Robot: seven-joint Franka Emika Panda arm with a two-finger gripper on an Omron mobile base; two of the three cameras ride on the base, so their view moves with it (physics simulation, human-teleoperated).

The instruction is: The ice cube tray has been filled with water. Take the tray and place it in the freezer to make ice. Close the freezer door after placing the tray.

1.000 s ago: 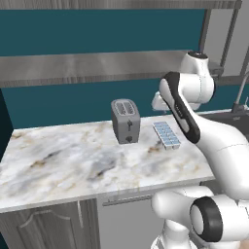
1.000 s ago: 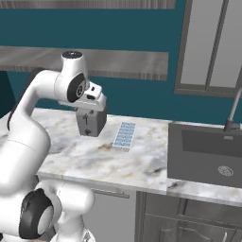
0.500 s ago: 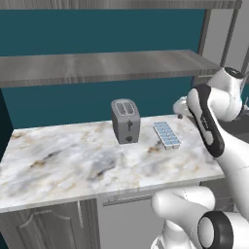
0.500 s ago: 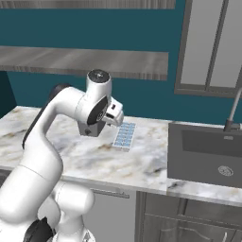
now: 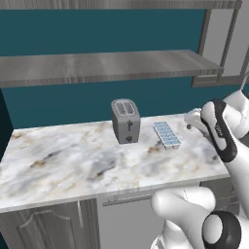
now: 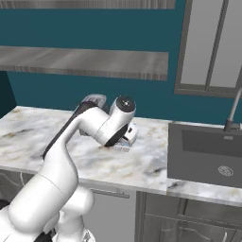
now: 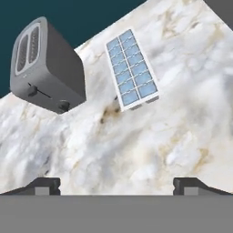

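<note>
Hand view puts my two dark fingertips (image 7: pixel 44 185) closest of all, one at each lower corner with the whole width of the marble counter (image 7: pixel 150 154) showing between them, so my fingers are spread wide and pinch nothing; they touch nothing either, hanging above the stone. My gripper (image 7: pixel 116 186) looks down and forward across bare veined marble. Past that lies the ice cube tray (image 7: pixel 131 69), flat on the counter, its long side running away from me, two rows of square cells filled with the light blue water (image 7: pixel 129 84). Just beside the tray, apart from it, the grey two-slot toaster (image 7: pixel 46 66) stands upright with its lever and knob on the face turned toward me. In the left base view the tray (image 5: pixel 167 134) sits near the counter's back right part, the toaster (image 5: pixel 126 120) to its left, and my arm comes in from the right. Behind them rises the teal wall (image 5: pixel 73 104) with a grey wood-grain shelf (image 5: pixel 102 66) across it. In the right base view a dark sink (image 6: pixel 204 153) is set in the counter, with the faucet (image 6: pixel 231 116) at its far edge.
</note>
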